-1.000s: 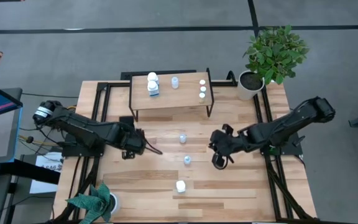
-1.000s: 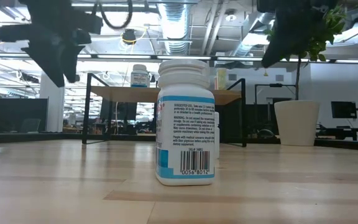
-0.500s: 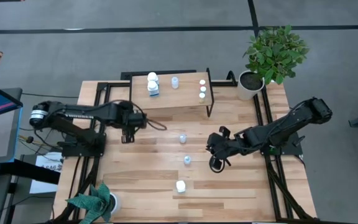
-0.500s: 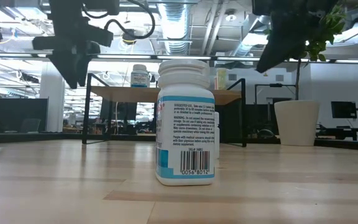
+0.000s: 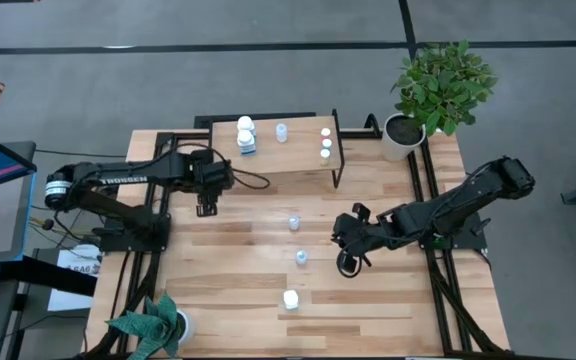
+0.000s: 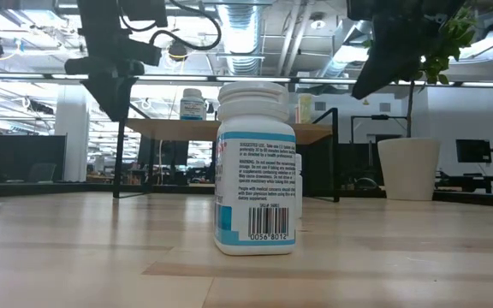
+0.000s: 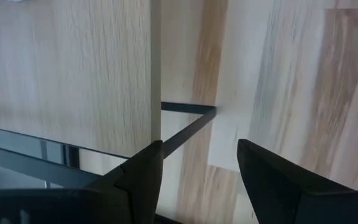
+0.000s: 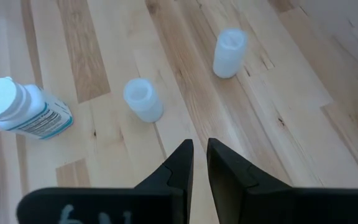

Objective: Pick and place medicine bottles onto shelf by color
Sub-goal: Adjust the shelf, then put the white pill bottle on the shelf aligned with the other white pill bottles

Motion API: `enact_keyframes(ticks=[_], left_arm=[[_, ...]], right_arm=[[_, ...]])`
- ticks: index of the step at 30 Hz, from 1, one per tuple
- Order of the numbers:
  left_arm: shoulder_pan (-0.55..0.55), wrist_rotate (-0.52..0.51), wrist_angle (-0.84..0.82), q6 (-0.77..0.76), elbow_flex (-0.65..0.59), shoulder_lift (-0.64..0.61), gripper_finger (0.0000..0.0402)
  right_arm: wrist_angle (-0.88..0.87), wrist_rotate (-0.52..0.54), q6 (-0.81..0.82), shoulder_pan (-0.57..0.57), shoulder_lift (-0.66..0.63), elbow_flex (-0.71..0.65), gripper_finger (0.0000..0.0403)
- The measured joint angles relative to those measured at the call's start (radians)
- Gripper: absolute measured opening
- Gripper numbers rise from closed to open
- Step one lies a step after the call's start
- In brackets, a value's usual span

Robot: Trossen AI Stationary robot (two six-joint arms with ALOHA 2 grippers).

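Observation:
The shelf (image 5: 278,163) stands at the far middle of the table and carries two white bottles (image 5: 246,134), a pale-blue one (image 5: 281,132) and three tiny ones (image 5: 326,143). Two pale-blue bottles (image 5: 293,222) (image 5: 301,257) and a white bottle (image 5: 290,298) stand upright on the table in front of it. My left gripper (image 5: 208,205) hangs open and empty by the shelf's near left leg (image 7: 188,121). My right gripper (image 5: 348,262) hovers shut and empty, just right of the nearer pale-blue bottle (image 8: 143,99).
A potted plant (image 5: 438,90) stands at the far right corner and another plant (image 5: 153,325) at the near left corner. Black frame rails (image 5: 428,200) run along the table's sides. In the low view the white bottle (image 6: 255,171) fills the foreground.
My left gripper has swung from the left part of the table toward the far edge, up to the shelf's near left leg, staying open. The bottles have not moved.

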Motion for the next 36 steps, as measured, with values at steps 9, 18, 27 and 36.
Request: enact_keyframes(ticks=[9, 18, 27, 36], left_arm=[[0.059, 0.002, -0.008, 0.031, 0.0, 0.0, 0.0196], [0.072, 0.095, 0.003, 0.04, 0.0, 0.0, 0.0196], [-0.064, 0.369, 0.02, -0.107, 0.054, 0.0, 0.0196], [-0.264, 0.393, 0.031, -0.16, 0.004, 0.0, 0.0196]], right_arm=[[0.0, 0.002, 0.0, 0.0, 0.0, 0.0, 0.0071], [0.0, 0.003, 0.0, 0.0, 0.0, 0.0, 0.0071], [0.0, -0.005, 0.0, 0.021, 0.0, 0.0, 0.0071], [0.062, -0.019, -0.033, 0.011, 0.0, 0.0, 0.0071]])
